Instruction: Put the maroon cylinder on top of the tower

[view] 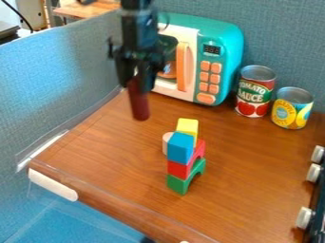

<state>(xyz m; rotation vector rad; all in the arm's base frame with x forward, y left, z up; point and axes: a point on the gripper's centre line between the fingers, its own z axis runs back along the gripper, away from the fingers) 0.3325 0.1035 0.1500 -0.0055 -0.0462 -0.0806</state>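
The gripper [134, 81] hangs over the back left part of the wooden surface [114, 156], in front of the toy microwave [221, 57]; its fingers are closed around the upper end of the maroon cylinder [139, 105], pinching it. The cylinder's long axis runs close to upright, with a slight lean; the upper end is up between the fingers, and the free lower end points down and a little towards the right of the view; that rounded lower end is in the air, apart from the tower and up and to the left of it in the view.

The tower stands near the middle of the surface; at its foot is a green arch [179, 184], its opening facing down; on that sits a red arch [179, 169], also opening downwards; a blue block [180, 148] rests on the red arch at the near left side, with a yellow block [188, 126] just behind it; a pale cylinder [166, 142] shows partly behind the blue block, on its left.

To the right of the microwave stand two upright cans, a tomato sauce can [255, 92] and a yellow-labelled can [292, 108]; pale knobs [313, 172] line the right edge.
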